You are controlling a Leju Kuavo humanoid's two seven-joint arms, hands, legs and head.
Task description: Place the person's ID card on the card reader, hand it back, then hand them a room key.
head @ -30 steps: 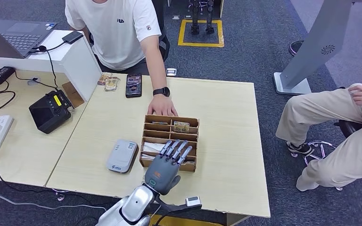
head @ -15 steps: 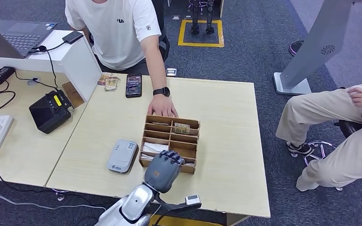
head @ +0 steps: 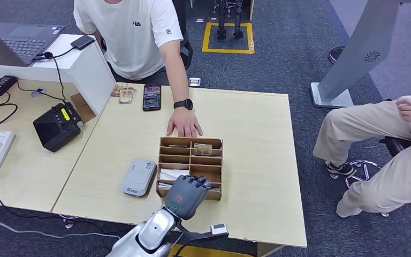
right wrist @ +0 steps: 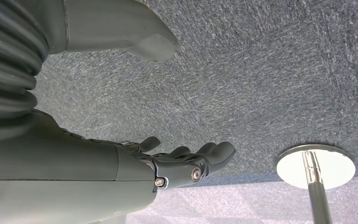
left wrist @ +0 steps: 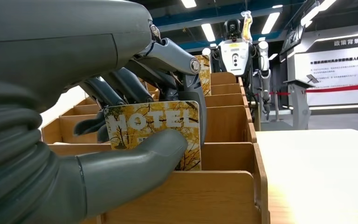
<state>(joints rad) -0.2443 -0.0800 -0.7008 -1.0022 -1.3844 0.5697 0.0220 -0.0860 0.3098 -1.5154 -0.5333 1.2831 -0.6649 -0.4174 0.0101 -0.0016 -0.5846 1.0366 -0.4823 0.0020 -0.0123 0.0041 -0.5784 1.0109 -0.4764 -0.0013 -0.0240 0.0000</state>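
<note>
— Left hand (left wrist: 121,140)?
— Clamped on the room key (left wrist: 154,128): glossy flat card, yellow leaf print, white "HOTEL" lettering. Pinched between thick smooth grey thumb and darker jointed fingers (left wrist: 121,86).
— Where exactly?
— Standing in the nearest slot of the wooden card box (head: 217,168), right under the curled hand (head: 187,194). Plain light plywood, thin straight dividers, rectangular compartments stepping away beyond the fingers.
— Anything else in the box?
— Another card (head: 204,149) in a far compartment, well beyond the hand.
— Card reader (head: 138,176)?
— Just beside the hand, left of the box. Rounded grey-white slab, matte, lying flat on the pale wood-grain table (head: 257,160).
— Person's hand (head: 183,124)?
— Flat on the table past the box's far edge.
— Right hand (right wrist: 186,163)?
— Holding nothing, fingers loosely apart, hanging over speckled grey carpet (right wrist: 261,70).
</note>
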